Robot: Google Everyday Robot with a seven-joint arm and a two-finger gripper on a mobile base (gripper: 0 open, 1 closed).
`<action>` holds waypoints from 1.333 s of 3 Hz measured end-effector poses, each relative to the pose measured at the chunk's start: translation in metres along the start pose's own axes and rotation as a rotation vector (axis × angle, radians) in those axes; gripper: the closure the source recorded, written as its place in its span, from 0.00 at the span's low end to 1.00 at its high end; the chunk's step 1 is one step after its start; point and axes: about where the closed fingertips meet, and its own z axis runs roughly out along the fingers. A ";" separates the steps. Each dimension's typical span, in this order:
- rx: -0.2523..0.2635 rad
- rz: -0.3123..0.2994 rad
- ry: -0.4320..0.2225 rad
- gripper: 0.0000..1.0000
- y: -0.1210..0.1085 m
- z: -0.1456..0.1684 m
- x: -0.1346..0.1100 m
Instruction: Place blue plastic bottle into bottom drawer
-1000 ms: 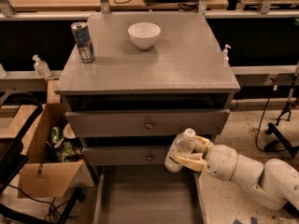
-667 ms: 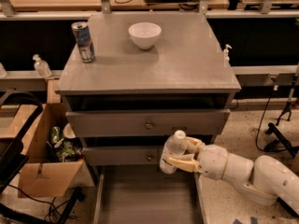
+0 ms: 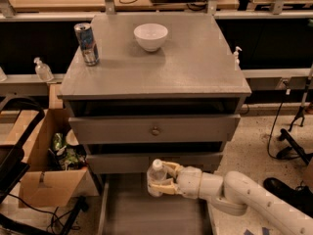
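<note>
Plainly clamped on the blue plastic bottle (image 3: 157,173), with the gripper (image 3: 153,181) reaching in from the right and both jaws closed around the middle of the body, one on the far side and one on the near side. Held upright, white cap on top, long axis close to vertical. Hung low at the near side of the cabinet, just in front of the middle drawer's face and above the far part of the bottom drawer (image 3: 128,213), pulled out toward the near side with its flat grey floor showing. Came in from the near right, forearm low and sloping down leftward. Judged the deciding relation as straight down: drawer floor beneath the bottle's base, apparently not yet touching. Called for a short descent, perhaps drawn a little nearer to clear the front above, then a release. Risked a topple, being tall and narrow on a small base.
</note>
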 end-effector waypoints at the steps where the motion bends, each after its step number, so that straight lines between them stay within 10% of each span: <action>1: -0.051 -0.012 0.010 1.00 0.004 0.036 0.065; 4: -0.255 -0.028 0.072 1.00 0.031 0.109 0.206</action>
